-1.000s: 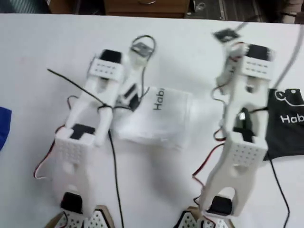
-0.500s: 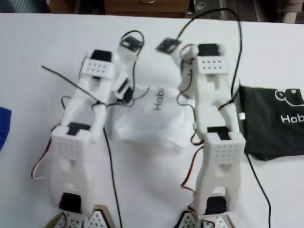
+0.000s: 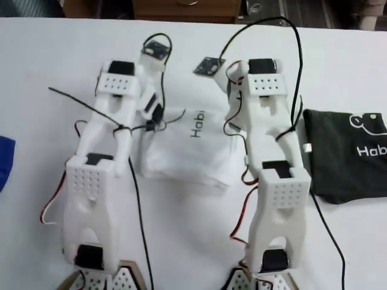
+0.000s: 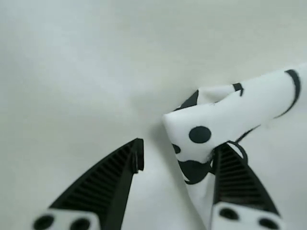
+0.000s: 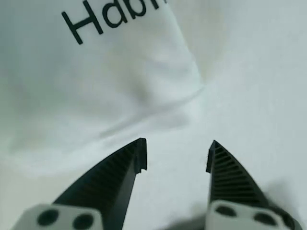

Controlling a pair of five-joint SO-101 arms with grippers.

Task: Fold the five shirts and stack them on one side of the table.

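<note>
Left fingers (image 4: 110, 187) are spread wide: black ribbed wedges that taper to a tip, set on white plastic bases with little round holes. A bunched corner of the white shirt (image 4: 230, 115) is draped against the inner side of one finger but isn't pinched. The other finger sits apart from it over bare table. That corner is soft, rolled-over cloth with black dots and curvy black lines printed on it.

Right fingers (image 5: 110, 182) are spread too, same black ribbed look, with nothing between them. Their tips are just short of the shirt's rounded edge, where the cloth is lightly wrinkled and carries black lettering.

From the high view, the white shirt (image 3: 187, 148) is a roughly rectangular folded bundle in the middle of the table. The left arm (image 3: 97, 181) is at its 9 o'clock and the right arm (image 3: 281, 187) at its 3 o'clock. Both arms are white plastic with perforated blocks, black motors, and thin red and black wires.

A black shirt (image 3: 347, 154) with white print lies fairly flat at the table's 3 o'clock, well apart from the white one, with the right arm between them. Something blue (image 3: 5, 160) pokes in at 9 o'clock; I can't tell what it is.

The table (image 3: 54, 54) is plain matte white. Beyond its far edge at 12 o'clock there's brown wooden furniture (image 3: 181, 9).
</note>
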